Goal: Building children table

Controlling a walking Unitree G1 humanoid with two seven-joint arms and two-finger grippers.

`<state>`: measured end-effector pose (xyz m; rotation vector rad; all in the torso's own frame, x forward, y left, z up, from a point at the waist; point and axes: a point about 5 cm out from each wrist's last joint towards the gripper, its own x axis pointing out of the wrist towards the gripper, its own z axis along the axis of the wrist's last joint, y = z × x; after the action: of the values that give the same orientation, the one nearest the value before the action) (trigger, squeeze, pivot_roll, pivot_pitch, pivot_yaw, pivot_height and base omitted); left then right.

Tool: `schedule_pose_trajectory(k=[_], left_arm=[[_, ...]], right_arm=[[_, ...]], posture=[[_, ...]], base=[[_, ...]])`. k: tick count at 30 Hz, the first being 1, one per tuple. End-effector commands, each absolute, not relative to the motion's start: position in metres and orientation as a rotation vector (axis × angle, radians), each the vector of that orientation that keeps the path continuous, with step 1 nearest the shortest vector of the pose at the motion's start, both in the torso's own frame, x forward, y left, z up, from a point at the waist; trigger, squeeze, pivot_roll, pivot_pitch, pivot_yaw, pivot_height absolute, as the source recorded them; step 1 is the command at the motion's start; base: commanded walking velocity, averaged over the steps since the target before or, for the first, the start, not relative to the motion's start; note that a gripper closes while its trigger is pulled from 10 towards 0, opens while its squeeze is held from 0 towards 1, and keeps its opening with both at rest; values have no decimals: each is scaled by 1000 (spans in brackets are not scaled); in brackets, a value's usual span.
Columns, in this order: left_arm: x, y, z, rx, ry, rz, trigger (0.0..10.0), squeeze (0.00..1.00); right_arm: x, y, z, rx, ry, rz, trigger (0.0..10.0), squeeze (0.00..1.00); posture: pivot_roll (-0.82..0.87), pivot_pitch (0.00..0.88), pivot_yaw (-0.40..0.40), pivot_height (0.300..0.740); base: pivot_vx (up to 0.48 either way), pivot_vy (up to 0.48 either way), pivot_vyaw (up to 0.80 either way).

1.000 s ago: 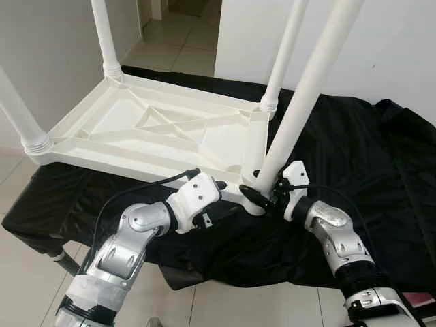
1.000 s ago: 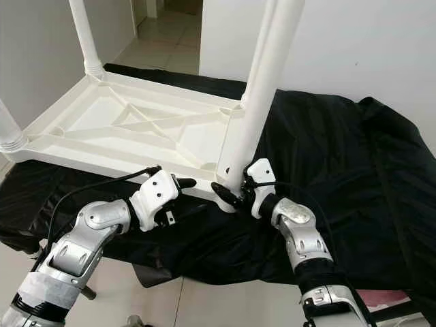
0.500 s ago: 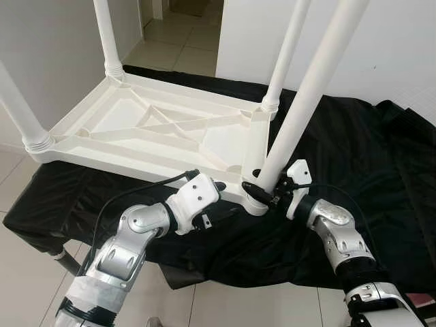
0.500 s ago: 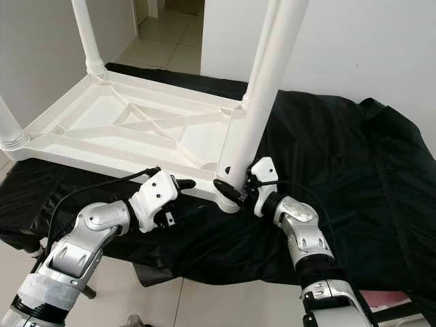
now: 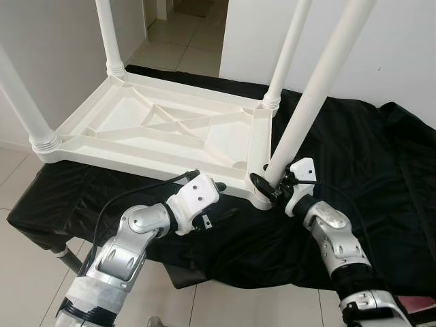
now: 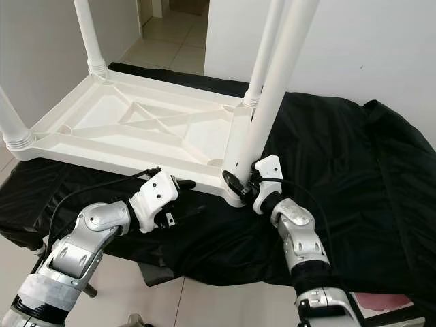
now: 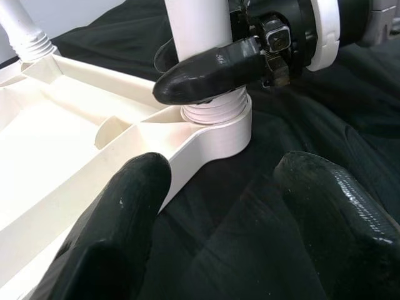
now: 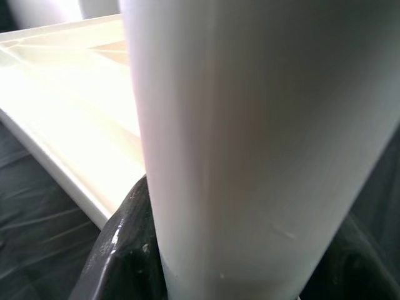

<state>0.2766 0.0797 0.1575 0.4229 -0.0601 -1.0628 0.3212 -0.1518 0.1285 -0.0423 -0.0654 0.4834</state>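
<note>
- Two grippers work at the near corner of an upturned white table [image 5: 157, 129] lying on a black cloth [image 5: 354, 150].
- The left gripper [image 5: 219, 185] hovers released beside the table's edge.
- The right gripper [image 5: 267, 189] clenches the near leg [image 5: 306, 102] just above its corner socket [image 7: 215, 128].
- Three more legs stand upright at the other corners.

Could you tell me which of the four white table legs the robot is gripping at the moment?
The near right leg, the one closest to the robot: the right gripper clasps it just above its corner socket. The other three stand untouched.
</note>
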Motion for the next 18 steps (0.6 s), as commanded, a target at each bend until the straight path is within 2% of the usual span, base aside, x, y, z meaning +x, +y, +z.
schedule_pose_trajectory(k=[1, 3, 6, 10, 11, 13, 16, 18], left_arm=[[277, 79, 157, 425, -67, -1023, 10000, 0], [276, 79, 156, 426, -65, -1029, 10000, 0], [275, 79, 156, 427, -64, -1032, 10000, 0], [274, 78, 155, 432, -61, -1037, 10000, 0], [274, 78, 155, 432, -61, -1037, 10000, 0], [274, 78, 154, 434, -59, -1039, 10000, 0], [274, 78, 154, 434, -59, -1040, 10000, 0], [273, 77, 153, 439, -56, -1052, 10000, 0]], right_arm=[[319, -156, 120, -52, -11, 410, 10000, 0], [316, -153, 117, -4, 11, 243, 10000, 0], [315, -153, 116, 2, 19, 195, 10000, 0], [298, -137, 111, 22, 38, -108, 10000, 0], [298, -137, 111, 22, 38, -108, 10000, 0], [290, -115, 106, 85, 77, -69, 10000, 0], [290, -113, 106, 91, 82, -61, 10000, 0], [289, -121, 111, 74, 59, -100, 10000, 0]], posture=[[32, 44, -90, 740], [33, 41, -92, 740], [33, 41, -92, 740], [40, 36, -97, 740], [40, 36, -97, 740], [36, 30, -93, 740], [36, 30, -93, 740], [32, 24, -93, 740]], base=[[0, 0, 0], [0, 0, 0], [0, 0, 0], [0, 0, 0], [0, 0, 0], [0, 0, 0], [0, 0, 0], [0, 0, 0]])
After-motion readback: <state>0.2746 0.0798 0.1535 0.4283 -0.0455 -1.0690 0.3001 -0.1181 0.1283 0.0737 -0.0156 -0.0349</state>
